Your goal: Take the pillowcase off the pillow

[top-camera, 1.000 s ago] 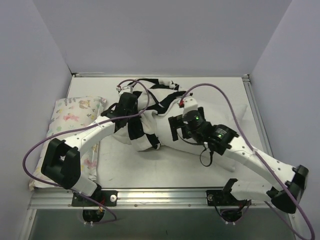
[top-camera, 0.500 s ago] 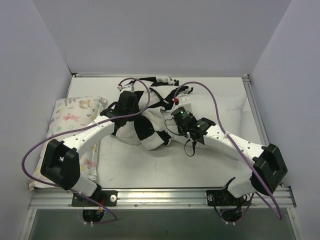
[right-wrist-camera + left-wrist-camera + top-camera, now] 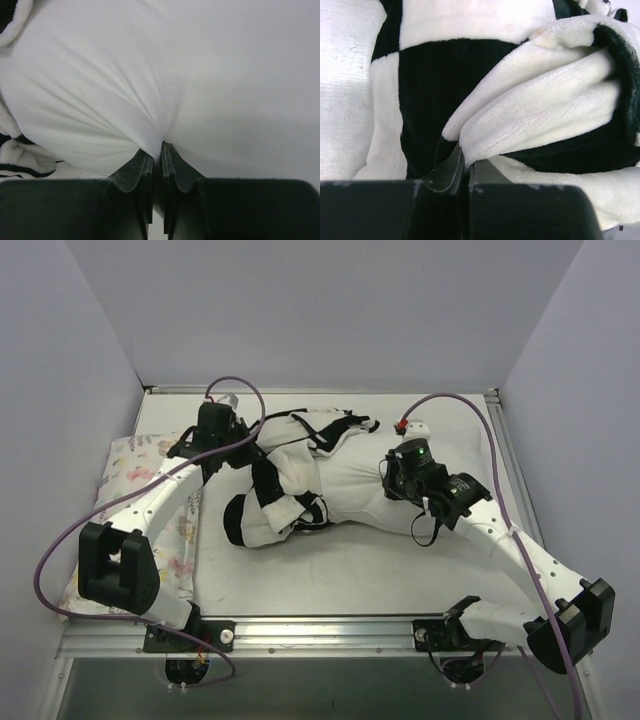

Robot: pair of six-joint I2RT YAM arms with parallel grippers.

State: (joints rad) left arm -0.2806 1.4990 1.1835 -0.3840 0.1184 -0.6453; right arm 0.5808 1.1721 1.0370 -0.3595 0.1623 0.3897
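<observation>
At mid-table (image 3: 330, 575), clamped shut: checkerboard pillowcase (image 3: 530, 115) fold within left gripper (image 3: 465, 162), white pillow (image 3: 200, 75) fabric within right gripper (image 3: 161, 147).

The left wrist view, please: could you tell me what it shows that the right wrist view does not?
Only the left wrist view shows the left gripper shut on a fold of the checkered pillowcase. Only the right wrist view shows the right gripper pinching the plain white pillow. Both show closed jaws gripping cloth and some of the pillowcase.
</observation>
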